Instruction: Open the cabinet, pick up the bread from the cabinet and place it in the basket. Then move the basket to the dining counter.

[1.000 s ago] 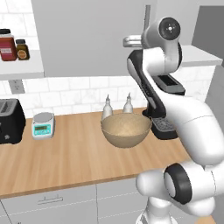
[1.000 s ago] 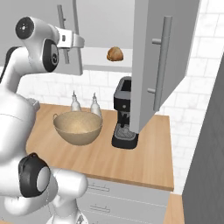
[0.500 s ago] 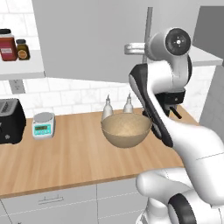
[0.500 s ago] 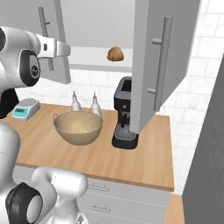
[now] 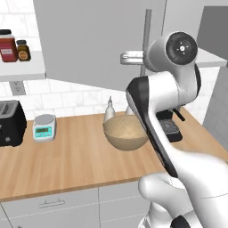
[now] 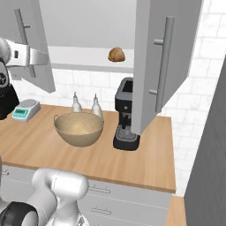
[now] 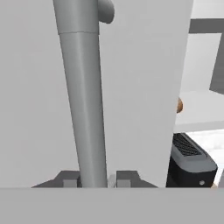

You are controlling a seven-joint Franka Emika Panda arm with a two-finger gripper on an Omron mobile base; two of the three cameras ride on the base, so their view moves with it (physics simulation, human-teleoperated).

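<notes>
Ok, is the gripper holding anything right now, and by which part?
The gripper is on the light grey cabinet door's vertical silver bar handle, jaws either side of its lower stretch. Whether they are clamped tight cannot be told.

The small round golden-brown bread roll (image 6: 116, 54) sits on the shelf inside the open light grey wall cabinet (image 6: 161, 66). Below, on the wooden worktop (image 6: 88, 156), the wide tan woven basket (image 6: 79, 128) stands left of the black coffee machine (image 6: 126, 115), two bottles behind it.

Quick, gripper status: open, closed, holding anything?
Gripper: closed around the left cabinet door's bar handle.
</notes>
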